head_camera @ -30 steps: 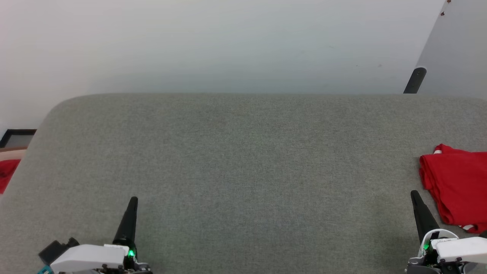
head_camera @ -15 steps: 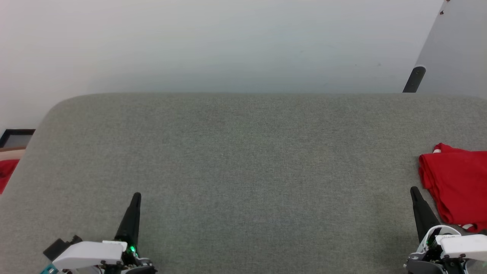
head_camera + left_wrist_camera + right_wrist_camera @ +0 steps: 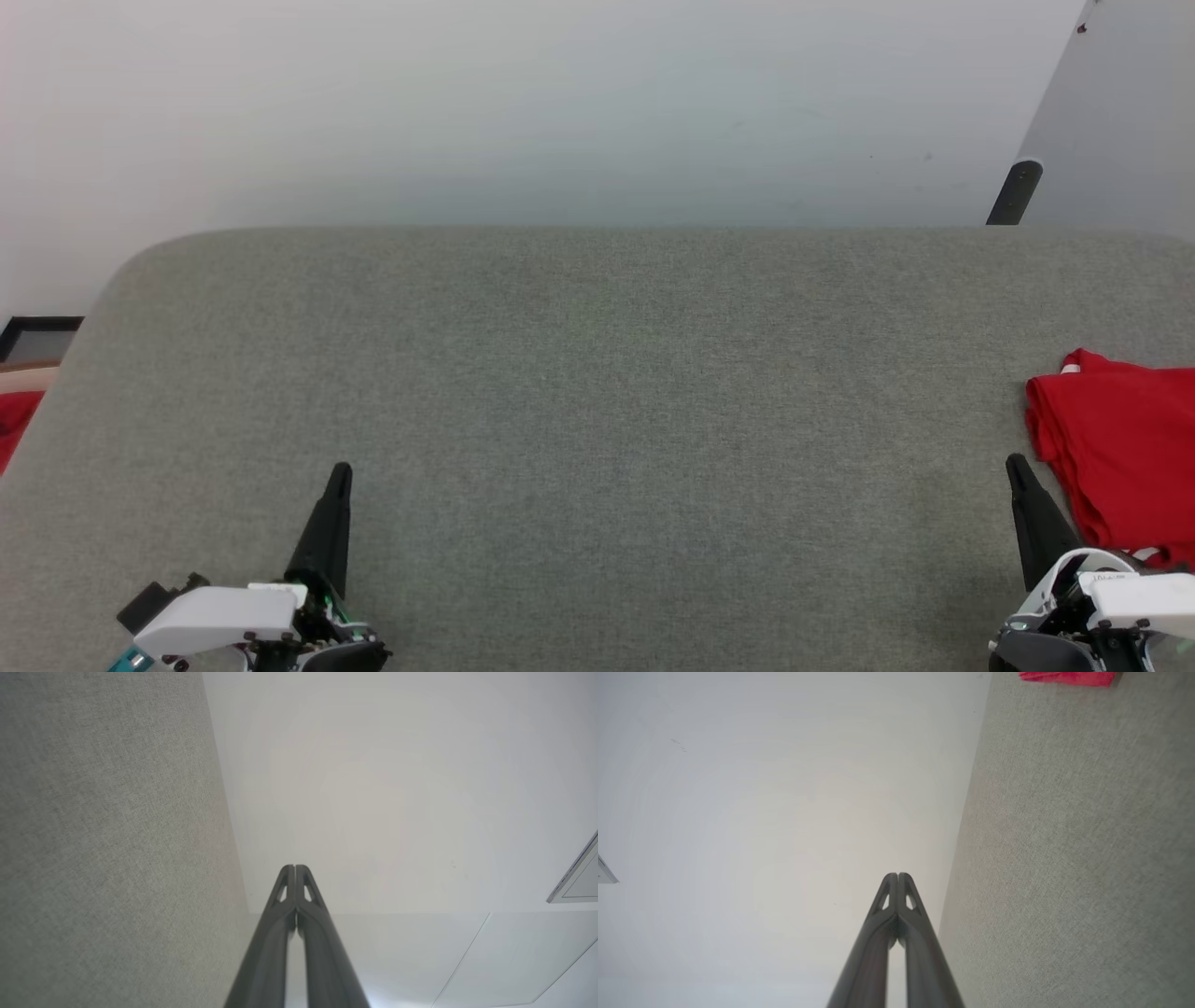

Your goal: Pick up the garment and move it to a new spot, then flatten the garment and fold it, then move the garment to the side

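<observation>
Both claws have crept a touch toward 12 o'clock over the last second, the left gripper point(image 3: 338, 478) more than the right gripper point(image 3: 1015, 467). The camera drifted a hair too, so some of that is just the view sliding. The shirt hasn't budged on the pad. My guess is the folding and the shove to the side are already done and the arms are just settling, nothing left to grab

Left to right then. Way out at 9 o'clock, off the pad's edge, there's a red cloth sliver point(image 3: 11, 425) with a dark frame point(image 3: 42, 324) just above it. That might be the rim of a box or tray, but I honestly can't tell, or whether the cloth sits in it. It's the only container-ish thing around

The left claw sits at 7 o'clock, fingers pressed tight together, holding nothing, over the grey pad point(image 3: 597, 420). The right claw is at 5 o'clock, also pinched closed and empty, its tip just beside the shirt, seemingly not touching

The red jersey shirt point(image 3: 1120, 448) lies folded compact at 3 to 4 o'clock, partly cut off by the frame edge
</observation>
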You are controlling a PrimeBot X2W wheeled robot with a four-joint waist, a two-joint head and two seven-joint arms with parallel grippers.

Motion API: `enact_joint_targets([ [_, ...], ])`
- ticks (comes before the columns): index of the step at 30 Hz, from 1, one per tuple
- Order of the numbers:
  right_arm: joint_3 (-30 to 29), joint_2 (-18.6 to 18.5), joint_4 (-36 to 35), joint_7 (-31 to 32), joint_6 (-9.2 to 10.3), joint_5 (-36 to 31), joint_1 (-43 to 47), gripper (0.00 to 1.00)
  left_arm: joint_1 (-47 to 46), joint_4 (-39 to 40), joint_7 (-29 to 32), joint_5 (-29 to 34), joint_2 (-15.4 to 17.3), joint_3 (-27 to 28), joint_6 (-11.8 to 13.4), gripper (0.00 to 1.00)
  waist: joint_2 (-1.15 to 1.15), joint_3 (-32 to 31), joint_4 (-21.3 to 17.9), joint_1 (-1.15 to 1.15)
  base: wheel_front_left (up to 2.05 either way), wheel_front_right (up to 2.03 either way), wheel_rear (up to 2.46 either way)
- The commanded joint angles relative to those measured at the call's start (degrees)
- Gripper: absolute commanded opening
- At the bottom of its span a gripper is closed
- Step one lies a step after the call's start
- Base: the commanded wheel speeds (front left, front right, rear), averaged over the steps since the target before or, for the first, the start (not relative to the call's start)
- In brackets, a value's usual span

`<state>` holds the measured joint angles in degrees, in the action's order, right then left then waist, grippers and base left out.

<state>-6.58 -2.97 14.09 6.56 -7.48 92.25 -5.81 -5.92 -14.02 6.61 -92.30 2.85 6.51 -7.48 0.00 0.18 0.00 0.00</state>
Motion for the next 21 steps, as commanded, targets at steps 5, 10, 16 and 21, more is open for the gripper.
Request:
enact_joint_targets([
  [5, -0.02, 0.2, 0.02, 0.08, -0.02, 0.24, -0.54, 0.0, -0.66, -0.07, 0.15, -0.11, -0.05, 0.18, -0.02, 0.0, 0.0, 0.0, 0.0, 0.0, 0.0, 0.0, 0.0],
  [10, -0.01, 0.2, 0.01, 0.08, -0.02, 0.24, -0.54, 0.0, -0.65, -0.07, 0.15, -0.11, -0.05, 0.18, -0.02, 0.0, 0.0, 0.0, 0.0, 0.0, 0.0, 0.0, 0.0],
  [16, 0.0, 0.2, 0.01, 0.07, -0.02, 0.25, -0.54, 0.0, -0.65, -0.07, 0.15, -0.11, -0.05, 0.18, -0.02, 0.0, 0.0, 0.0, 0.0, 0.0, 0.0, 0.0, 0.0],
  [21, 0.0, 0.2, 0.01, 0.07, -0.02, 0.25, -0.54, 0.0, -0.65, -0.07, 0.15, -0.12, -0.05, 0.17, -0.02, 0.0, 0.0, 0.0, 0.0, 0.0, 0.0, 0.0, 0.0],
])
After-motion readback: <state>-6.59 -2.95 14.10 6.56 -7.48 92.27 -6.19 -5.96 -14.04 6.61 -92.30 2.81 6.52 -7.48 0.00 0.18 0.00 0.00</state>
